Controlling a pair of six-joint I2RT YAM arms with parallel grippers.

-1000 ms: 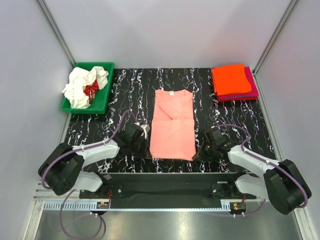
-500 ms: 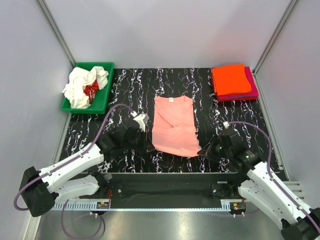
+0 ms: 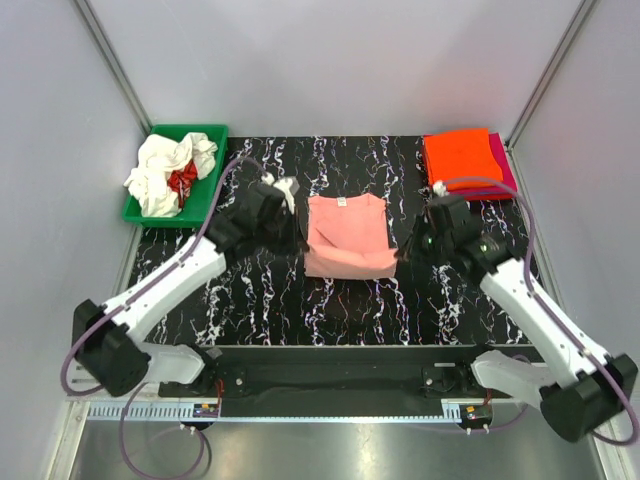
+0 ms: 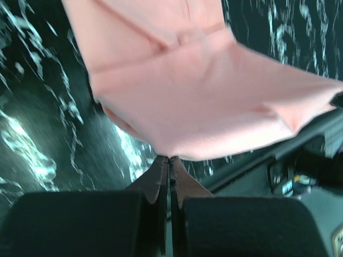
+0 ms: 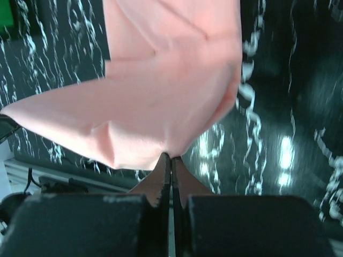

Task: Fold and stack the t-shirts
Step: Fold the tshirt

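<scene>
The bin [image 3: 211,183] sits far-left, folded stack [image 3: 462,158] far-right, t-shirt [image 3: 346,235] between.

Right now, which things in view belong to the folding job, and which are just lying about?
Job: salmon-pink t-shirt, its edge pinched in both arms' jaws; folded orange t-shirt stacked on the magenta t-shirt; crumpled white t-shirts and red t-shirt, not yet folded.

Lying about: green plastic bin holding the crumpled ones; black marbled table.
</scene>
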